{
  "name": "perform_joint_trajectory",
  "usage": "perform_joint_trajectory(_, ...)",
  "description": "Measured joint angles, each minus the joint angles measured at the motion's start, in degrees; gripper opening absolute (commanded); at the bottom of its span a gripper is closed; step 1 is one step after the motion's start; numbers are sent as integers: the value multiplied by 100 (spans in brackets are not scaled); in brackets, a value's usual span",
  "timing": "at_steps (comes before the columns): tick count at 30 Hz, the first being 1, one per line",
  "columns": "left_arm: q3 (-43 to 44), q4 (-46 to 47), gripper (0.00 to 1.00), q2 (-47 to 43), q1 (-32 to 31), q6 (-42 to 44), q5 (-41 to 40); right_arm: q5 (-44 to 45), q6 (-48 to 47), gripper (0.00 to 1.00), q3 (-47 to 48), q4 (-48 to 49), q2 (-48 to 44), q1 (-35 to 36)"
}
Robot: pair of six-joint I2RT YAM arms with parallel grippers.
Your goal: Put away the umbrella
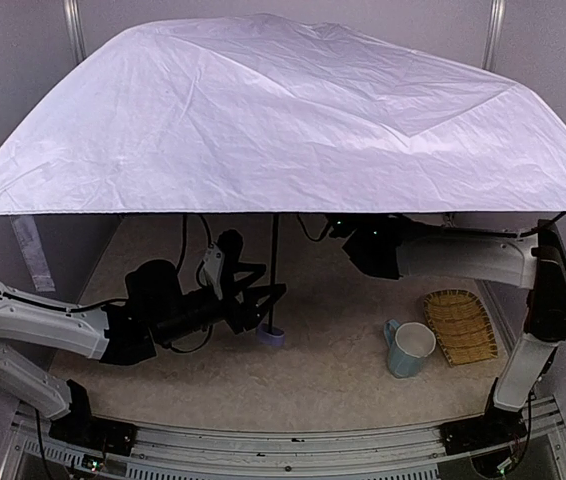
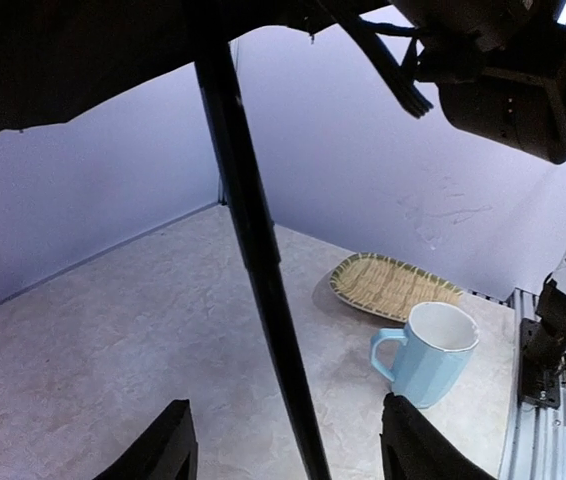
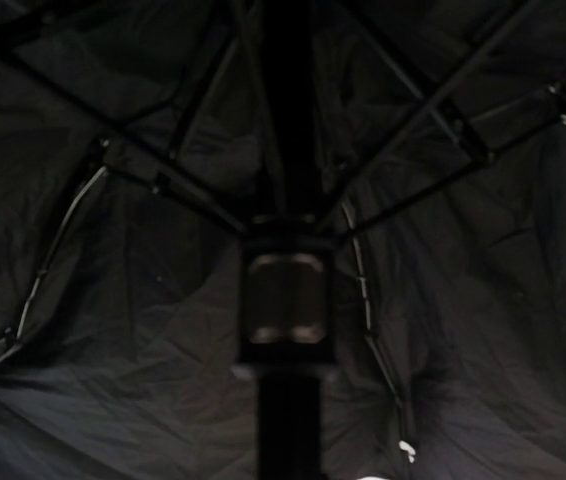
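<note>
The umbrella (image 1: pixel 283 110) stands open, its pale lavender canopy covering the whole back of the top view. Its thin black shaft (image 1: pixel 275 265) drops to a small lavender handle knob (image 1: pixel 271 338) above the table. My left gripper (image 1: pixel 263 285) is open, and the shaft (image 2: pixel 263 300) passes between its fingers (image 2: pixel 168 445) with a gap on each side. My right gripper (image 1: pixel 338 228) reaches under the canopy's edge with its tips hidden. The right wrist view shows only the black lining, the ribs and the runner (image 3: pixel 283 300) on the shaft.
A light blue mug (image 1: pixel 410 348) stands right of the handle, and a woven oval tray (image 1: pixel 460 325) lies just beyond it. The umbrella's strap (image 1: pixel 33 250) hangs from the canopy's left edge. The canopy reaches both side walls.
</note>
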Motion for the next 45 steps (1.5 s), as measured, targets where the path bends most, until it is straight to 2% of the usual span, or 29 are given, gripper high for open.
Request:
perform_joint_trajectory(3,-2,85,33,46,61,-125,269,-184,245,0,0,2,0,0)
perform_joint_trajectory(6,-13,151,3,179,304,-409,579,-361,389,0,0,13,0,0)
perform_joint_trajectory(7,-20,186,0,208,356,-538,686,-413,382,0,0,20,2,-9)
perform_joint_trajectory(10,-24,291,0,243,463,-826,933,-479,365,0,15,39,2,-50)
perform_joint_trajectory(15,-33,402,0,264,490,-1023,1121,-516,387,28,44,46,4,-48)
perform_joint_trajectory(18,-72,380,0,271,479,-1086,1119,-433,293,38,81,129,2,-57)
perform_joint_trajectory(22,-74,328,0,271,387,-1073,1016,-481,345,45,109,229,2,-192)
perform_joint_trajectory(27,-76,293,0,271,321,-988,905,-538,404,46,337,203,13,-459)
perform_joint_trajectory(28,-76,286,0,271,321,-975,887,-538,407,44,361,205,13,-485)
perform_joint_trajectory(30,-76,251,0,271,319,-944,863,-538,348,28,378,203,13,-498)
perform_joint_trajectory(31,-76,223,0,271,319,-927,852,-533,293,27,380,166,13,-498)
perform_joint_trajectory(37,-76,146,0,271,317,-920,750,-503,74,46,400,9,13,-494)
perform_joint_trajectory(45,-70,-28,0,271,315,-835,588,-262,-295,45,380,-221,13,-428)
